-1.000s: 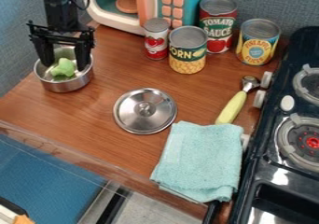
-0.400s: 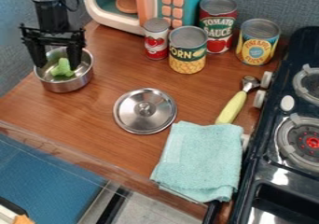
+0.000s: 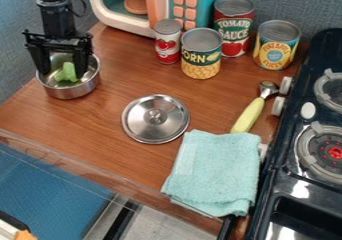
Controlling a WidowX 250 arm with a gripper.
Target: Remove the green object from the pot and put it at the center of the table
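Observation:
My gripper [image 3: 62,75] hangs over the steel pot at the upper left, open, with one finger on either side of the green object. The fingertips reach down inside the pot's rim. The light green, lumpy object [image 3: 67,72] lies in the pot, between the fingers but with a gap only to the left one. The pot [image 3: 71,91] is a small round metal one near the table's left edge. The wooden table [image 3: 110,111] stretches to the right of it.
A steel lid [image 3: 155,119] lies mid-table, with a teal towel [image 3: 215,171] and a yellow-handled scoop [image 3: 249,115] to its right. Behind stand several cans, including the corn can [image 3: 201,54], and a toy microwave [image 3: 157,6]. A stove [image 3: 314,149] borders the right side.
The gripper moved a little left and down over the pot. The green object and pot stayed in the same place.

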